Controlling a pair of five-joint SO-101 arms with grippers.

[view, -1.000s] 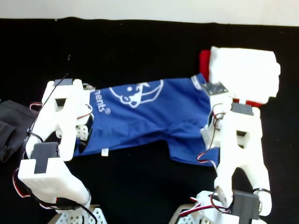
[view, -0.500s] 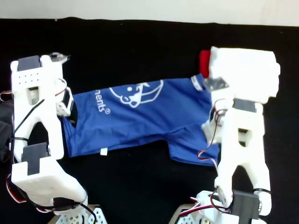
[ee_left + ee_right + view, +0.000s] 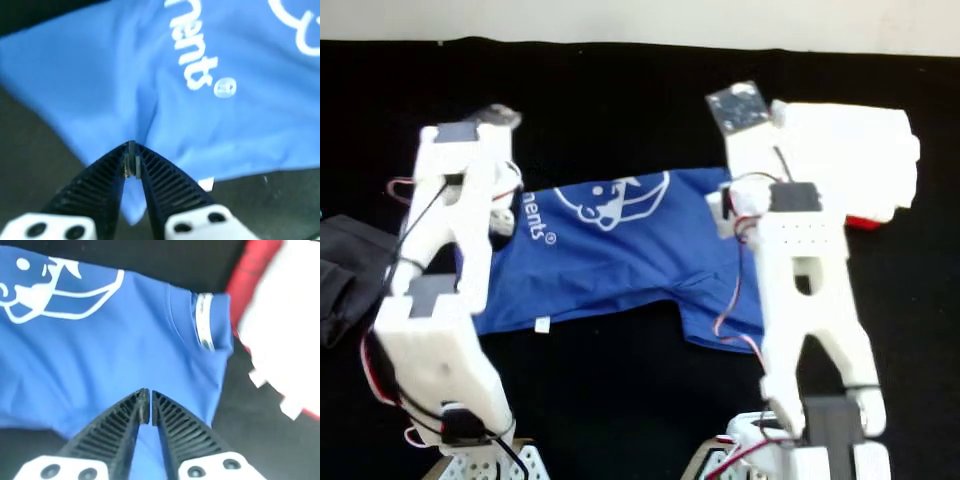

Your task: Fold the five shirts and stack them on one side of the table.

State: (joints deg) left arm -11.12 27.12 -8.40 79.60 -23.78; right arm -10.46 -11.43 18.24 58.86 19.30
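Swinging inward over shirt (image 3: 620, 250), right pincer (image 3: 147, 407)

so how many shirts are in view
4: blue shirt spread in the middle, white shirt atop a red shirt at right, dark shirt at left edge. A fifth may be hidden.
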